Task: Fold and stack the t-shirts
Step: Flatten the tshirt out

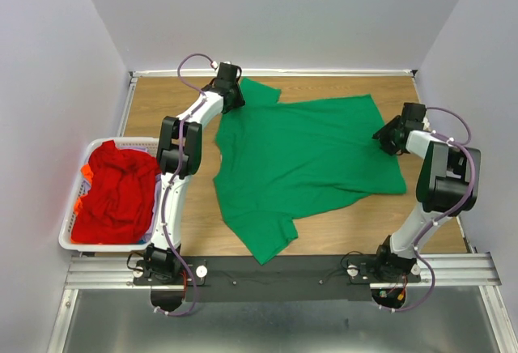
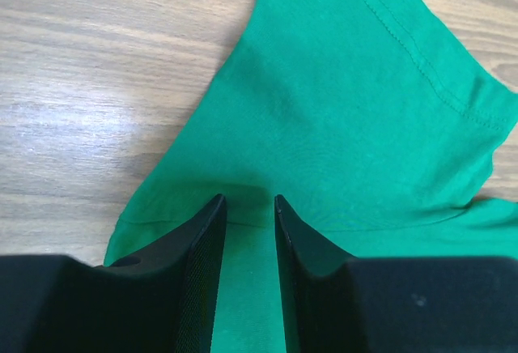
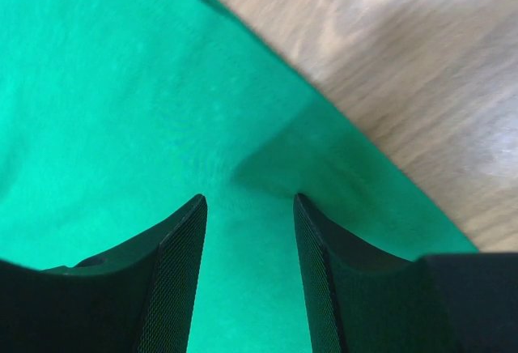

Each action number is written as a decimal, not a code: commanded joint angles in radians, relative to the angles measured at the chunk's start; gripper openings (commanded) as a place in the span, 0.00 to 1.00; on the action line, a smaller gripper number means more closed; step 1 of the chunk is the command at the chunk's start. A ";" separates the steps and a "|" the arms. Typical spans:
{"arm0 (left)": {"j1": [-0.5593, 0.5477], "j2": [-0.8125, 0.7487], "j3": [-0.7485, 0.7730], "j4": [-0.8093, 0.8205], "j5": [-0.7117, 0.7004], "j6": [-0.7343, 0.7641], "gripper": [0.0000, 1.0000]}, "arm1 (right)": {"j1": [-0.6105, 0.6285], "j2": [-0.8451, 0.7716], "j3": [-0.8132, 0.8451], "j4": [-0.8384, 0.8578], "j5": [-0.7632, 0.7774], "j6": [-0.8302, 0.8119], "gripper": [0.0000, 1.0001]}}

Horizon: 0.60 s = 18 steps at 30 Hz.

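A bright green t-shirt (image 1: 307,159) lies spread flat on the wooden table, collar to the left and hem to the right. My left gripper (image 1: 229,98) is at the shirt's far-left sleeve. In the left wrist view its jaws (image 2: 249,199) stand a narrow gap apart over the green cloth (image 2: 348,102), which lies flat between them. My right gripper (image 1: 382,136) is at the shirt's right edge. Its jaws (image 3: 249,197) are wider apart, low over the cloth (image 3: 121,110) near its border. Red t-shirts (image 1: 117,191) are heaped in the basket, with a bit of orange showing.
A white slatted basket (image 1: 97,248) stands on the table's left edge. Bare wood (image 1: 348,227) shows in front of the shirt and along the back (image 1: 324,86). Grey walls close in on three sides, and a black rail (image 1: 275,276) carries the arm bases.
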 commanded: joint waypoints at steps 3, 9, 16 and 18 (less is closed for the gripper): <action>0.022 0.035 0.004 -0.068 -0.032 -0.047 0.39 | -0.014 -0.011 0.007 -0.072 0.081 -0.022 0.57; 0.016 -0.017 0.046 -0.039 -0.018 0.014 0.64 | -0.010 -0.082 0.061 -0.109 0.049 -0.079 0.61; -0.007 -0.216 -0.014 -0.036 -0.094 0.109 0.79 | -0.010 -0.234 0.001 -0.268 0.104 -0.093 0.70; -0.027 -0.311 -0.095 -0.039 -0.117 0.132 0.79 | -0.010 -0.295 -0.025 -0.329 0.118 -0.099 0.72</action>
